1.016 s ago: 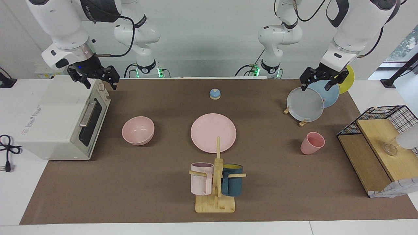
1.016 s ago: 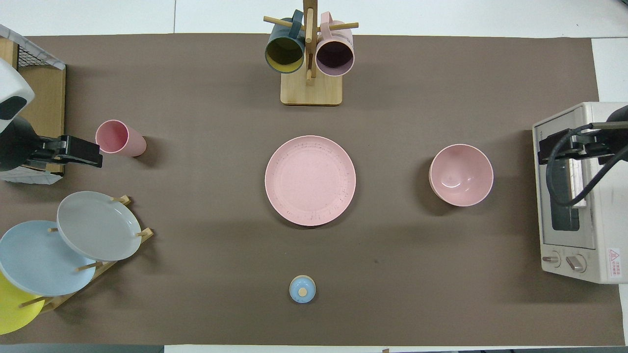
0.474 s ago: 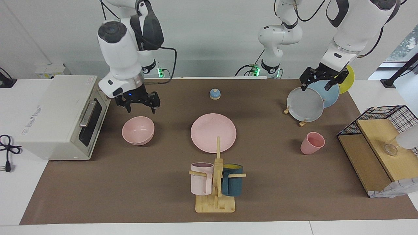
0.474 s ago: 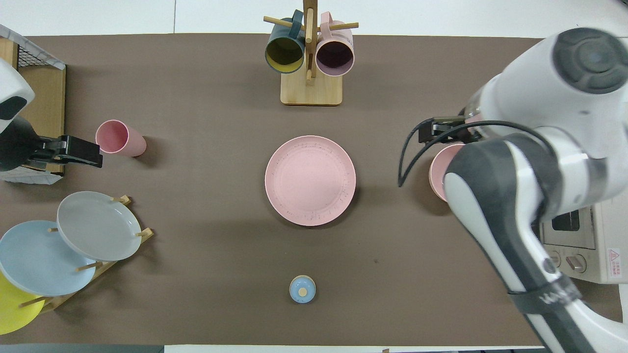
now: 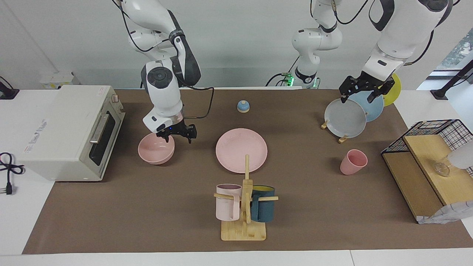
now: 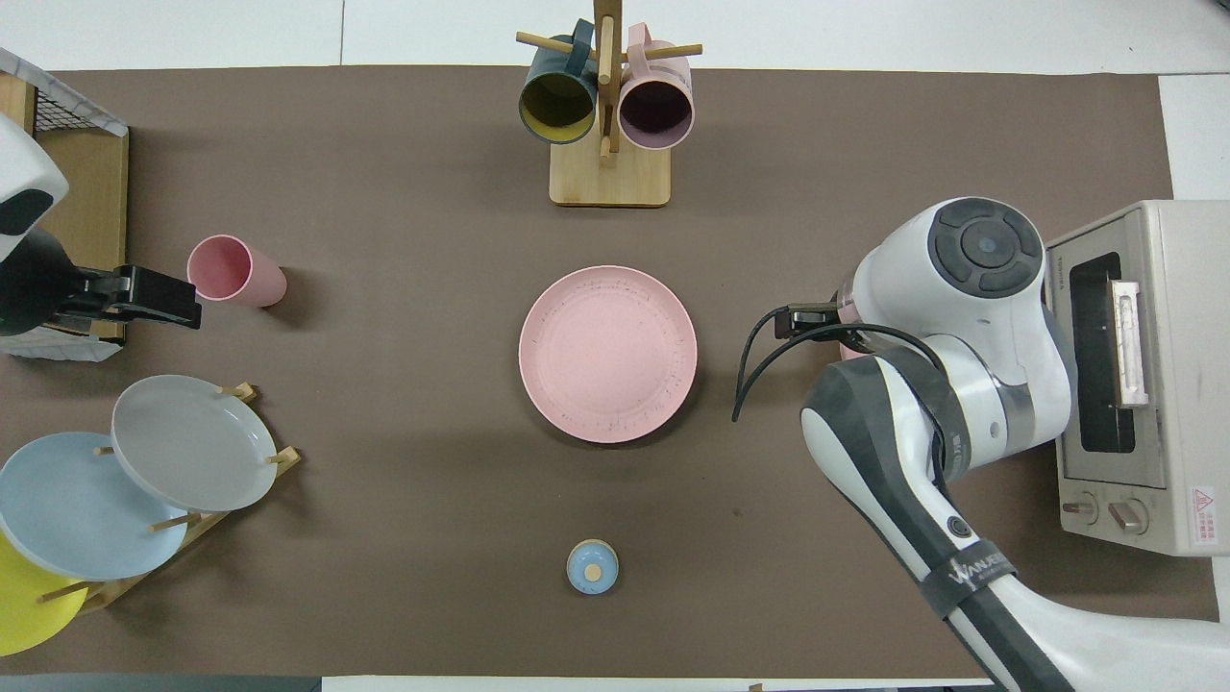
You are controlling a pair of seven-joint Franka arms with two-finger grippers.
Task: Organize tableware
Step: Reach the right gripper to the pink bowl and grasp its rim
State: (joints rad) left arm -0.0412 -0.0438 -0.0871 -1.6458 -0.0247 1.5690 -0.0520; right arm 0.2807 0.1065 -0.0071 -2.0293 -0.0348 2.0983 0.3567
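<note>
- Facing view: the right gripper (image 5: 176,133), fingers spread, stood low at the pink bowl (image 5: 155,149), still above its rim on the pink plate (image 5: 241,150) side. The left gripper (image 5: 364,90), fingers spread, hung over the grey plate (image 5: 344,118); the pink cup (image 5: 353,162) stood apart.
- Overhead view: the right arm hid nearly all of the bowl; the plate (image 6: 607,354) lay mid-table, the cup (image 6: 234,271) toward the left arm's end.

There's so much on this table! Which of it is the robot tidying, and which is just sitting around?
In the job: matte pink flat round plate; matte pink round bowl, right gripper above its rim; small pink handleless cup.

Just there: white toaster oven; wooden mug stand; grey plate.
</note>
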